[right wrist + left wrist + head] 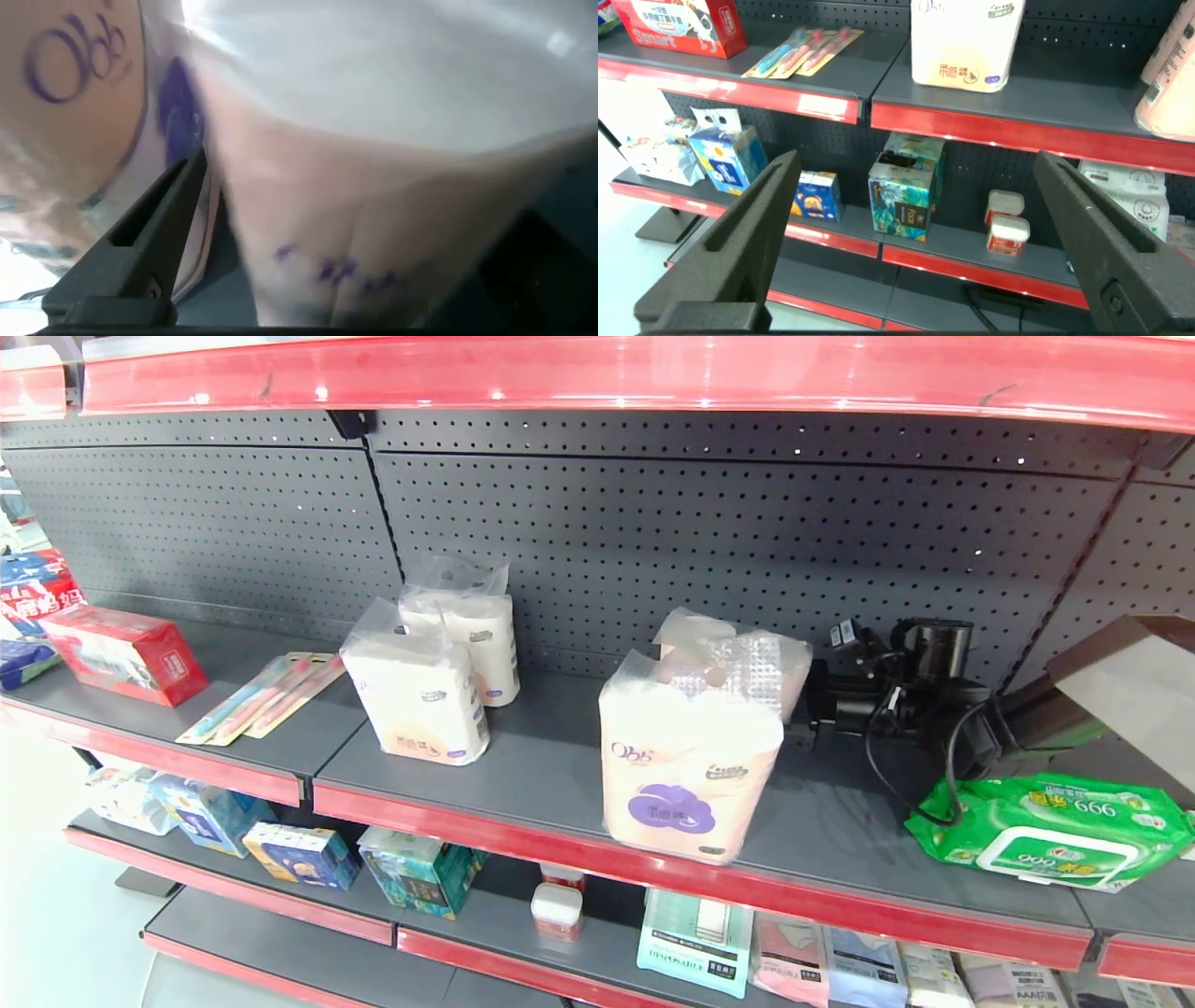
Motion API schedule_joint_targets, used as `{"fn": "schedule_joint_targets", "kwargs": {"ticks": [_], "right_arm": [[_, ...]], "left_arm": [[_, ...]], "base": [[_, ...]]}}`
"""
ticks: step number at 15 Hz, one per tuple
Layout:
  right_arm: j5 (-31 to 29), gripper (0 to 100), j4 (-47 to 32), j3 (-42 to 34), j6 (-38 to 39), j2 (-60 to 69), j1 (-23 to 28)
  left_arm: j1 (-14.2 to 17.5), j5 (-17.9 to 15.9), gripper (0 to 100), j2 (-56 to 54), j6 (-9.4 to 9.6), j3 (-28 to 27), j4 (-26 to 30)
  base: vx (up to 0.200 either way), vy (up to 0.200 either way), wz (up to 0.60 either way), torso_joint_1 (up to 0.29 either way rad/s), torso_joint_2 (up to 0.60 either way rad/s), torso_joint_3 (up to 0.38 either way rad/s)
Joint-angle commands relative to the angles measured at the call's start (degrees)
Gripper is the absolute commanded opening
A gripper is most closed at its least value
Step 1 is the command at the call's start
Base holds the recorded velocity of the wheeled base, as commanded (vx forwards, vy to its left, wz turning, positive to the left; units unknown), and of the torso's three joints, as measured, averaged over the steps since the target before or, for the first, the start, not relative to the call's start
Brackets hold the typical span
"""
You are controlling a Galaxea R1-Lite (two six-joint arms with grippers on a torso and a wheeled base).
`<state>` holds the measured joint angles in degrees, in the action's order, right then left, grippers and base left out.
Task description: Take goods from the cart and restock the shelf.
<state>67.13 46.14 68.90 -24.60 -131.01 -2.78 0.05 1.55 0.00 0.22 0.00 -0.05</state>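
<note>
Head view: shelf [560,761], four tissue packs [416,695], one wipes pack [1055,826] (left gripper [917,161] jaws spread, right gripper [364,191] likewise)

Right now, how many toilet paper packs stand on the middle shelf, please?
4: a small pack beside the toothbrushes, a second small pack behind it, a large purple-printed pack further right, and another pack behind that; more may hide behind.

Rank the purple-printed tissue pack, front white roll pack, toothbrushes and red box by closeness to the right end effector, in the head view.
1. Purple-printed tissue pack, beside it.
2. Front white roll pack, mid-shelf.
3. Toothbrushes, further left.
4. Red box, far left.
</note>
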Motion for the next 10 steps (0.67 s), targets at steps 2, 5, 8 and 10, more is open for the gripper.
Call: {"fn": "schedule_joint_targets", "kwargs": {"ticks": [2,5,8,10], "right_arm": [[0.0,100,0.0,-4.0,0.0,4.9,1.2],[0.0,100,0.0,-8.0,0.0,8.1,2.6],[0.0,100,0.0,-11.6,0.0,10.9,3.5],[0.0,100,0.0,-13.4,0.0,12.4,4.3]], "left_arm": [[0.0,0.0,100,0.0,-0.04,0.0,0.0],[0.0,0.0,100,0.0,0.04,0.0,0.0],[0.0,0.0,100,0.0,0.04,0.0,0.0],[0.0,0.0,100,0.0,-0.04,0.0,0.0]], "base": [[0.0,0.0,0.0,0.0,0.0,0.0],[0.0,0.0,0.0,0.0,0.0,0.0],[0.0,0.0,0.0,0.0,0.0,0.0],[0.0,0.0,0.0,0.0,0.0,0.0]]}}
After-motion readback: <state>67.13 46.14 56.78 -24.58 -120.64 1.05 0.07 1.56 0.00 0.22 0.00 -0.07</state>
